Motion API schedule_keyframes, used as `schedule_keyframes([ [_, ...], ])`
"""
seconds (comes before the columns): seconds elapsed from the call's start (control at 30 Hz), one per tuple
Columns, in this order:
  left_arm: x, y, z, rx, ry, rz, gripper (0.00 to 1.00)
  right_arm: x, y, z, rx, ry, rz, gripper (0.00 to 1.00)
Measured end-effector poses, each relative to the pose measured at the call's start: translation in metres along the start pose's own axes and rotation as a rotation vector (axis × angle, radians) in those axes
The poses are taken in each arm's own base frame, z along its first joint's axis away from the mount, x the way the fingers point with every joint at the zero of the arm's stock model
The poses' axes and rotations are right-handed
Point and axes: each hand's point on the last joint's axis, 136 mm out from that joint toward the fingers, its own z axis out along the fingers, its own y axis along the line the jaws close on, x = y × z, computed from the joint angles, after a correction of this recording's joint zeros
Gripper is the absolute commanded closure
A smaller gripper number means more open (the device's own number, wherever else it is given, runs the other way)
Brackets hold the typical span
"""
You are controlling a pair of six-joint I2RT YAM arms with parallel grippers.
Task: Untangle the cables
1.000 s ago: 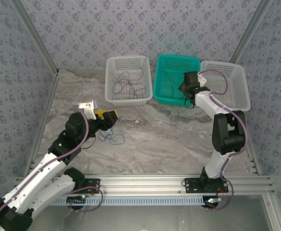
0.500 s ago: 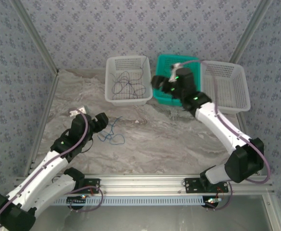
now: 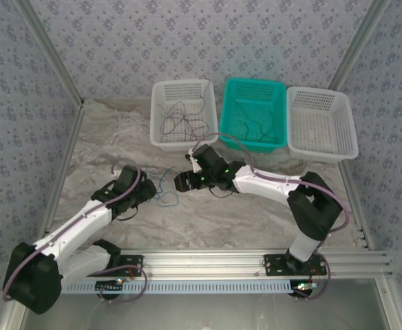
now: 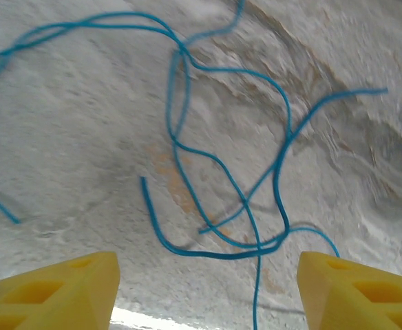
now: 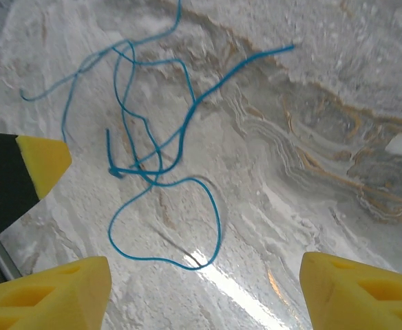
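Blue cables lay loose on the marbled surface, a small knot of crossing loops well short of the baskets at the far edge. Both sets of jaws stood spread and held nothing. The left jaws hovered over the tangle with their yellow fingertips wide to either side, the thickest crossing lying between them and slightly ahead. The right jaws faced the same tangle from the other side, their fingertips also apart, with the large free loop nearest them.

The main risk, as I judged it, came from how close the two arms had come. In the right wrist view a left fingertip sat just beside the strands, so a careless closing move could knock pad against pad. If both jaws closed on the one crossing, pulling apart would likely tighten the knot rather than free it. The wire looked fine enough to slip from a shallow pinch.
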Motion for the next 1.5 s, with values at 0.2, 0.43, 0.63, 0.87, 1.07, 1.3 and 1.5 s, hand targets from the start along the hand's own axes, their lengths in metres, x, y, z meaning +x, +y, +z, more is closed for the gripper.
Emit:
schedule_keyframes([
  [0.2,0.016,-0.010,0.018,0.010,0.078,0.208,0.32,0.005,-0.016,0.002,0.035,0.010,0.025,0.26],
  [0.43,0.025,-0.012,0.041,-0.046,0.150,0.357,0.38,0.015,-0.035,0.003,0.076,0.032,0.055,0.26],
  [0.63,0.022,-0.012,0.048,-0.057,0.134,0.382,0.94,0.015,-0.036,0.003,0.079,0.030,0.056,0.26],
  [0.87,0.019,-0.021,0.045,-0.018,0.119,0.392,1.00,0.011,-0.039,-0.001,0.087,0.022,0.065,0.26],
  [1.07,0.011,-0.066,0.014,0.231,0.069,0.396,1.00,-0.008,-0.039,-0.019,0.032,-0.034,0.136,0.24],
  [1.3,0.008,-0.126,-0.044,0.554,-0.061,0.491,1.00,-0.035,-0.026,-0.049,-0.112,-0.134,0.252,0.18],
  [1.5,0.021,-0.140,-0.051,0.608,-0.058,0.558,1.00,-0.056,-0.001,-0.065,-0.228,-0.206,0.284,0.24],
])
